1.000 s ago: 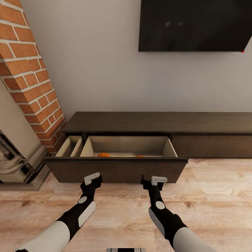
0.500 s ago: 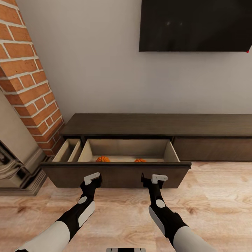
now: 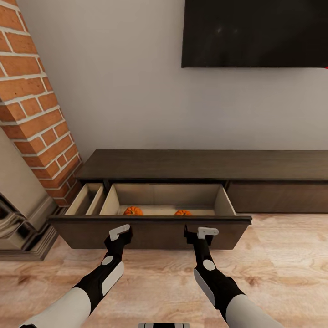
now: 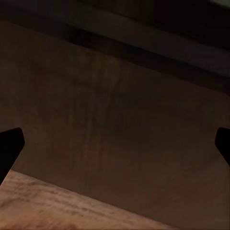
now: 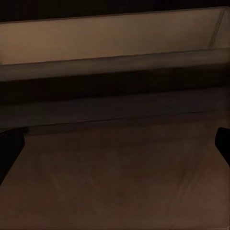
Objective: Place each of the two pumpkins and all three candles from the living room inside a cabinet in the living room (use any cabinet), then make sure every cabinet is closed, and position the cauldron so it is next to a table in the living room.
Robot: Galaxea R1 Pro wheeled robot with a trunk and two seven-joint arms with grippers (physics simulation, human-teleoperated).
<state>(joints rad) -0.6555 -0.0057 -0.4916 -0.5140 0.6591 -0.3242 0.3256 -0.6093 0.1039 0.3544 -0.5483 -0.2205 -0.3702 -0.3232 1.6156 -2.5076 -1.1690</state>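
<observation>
Pale wood floor (image 3: 282,255) runs under the cabinet (image 3: 205,164), whose wide drawer (image 3: 150,230) stands pulled out. Two pumpkins (image 3: 133,211) lie inside, at 12 o'clock from the grippers. Left gripper (image 3: 121,233) and right gripper (image 3: 199,234) hang just before the drawer front, jaws spread and empty.

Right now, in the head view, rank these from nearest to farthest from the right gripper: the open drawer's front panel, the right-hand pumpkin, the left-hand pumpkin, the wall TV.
1. Drawer front panel: directly ahead of the right gripper.
2. Right-hand pumpkin: inside the drawer, just beyond the panel.
3. Left-hand pumpkin: same drawer, further to the left.
4. TV: high on the wall, farthest.
</observation>
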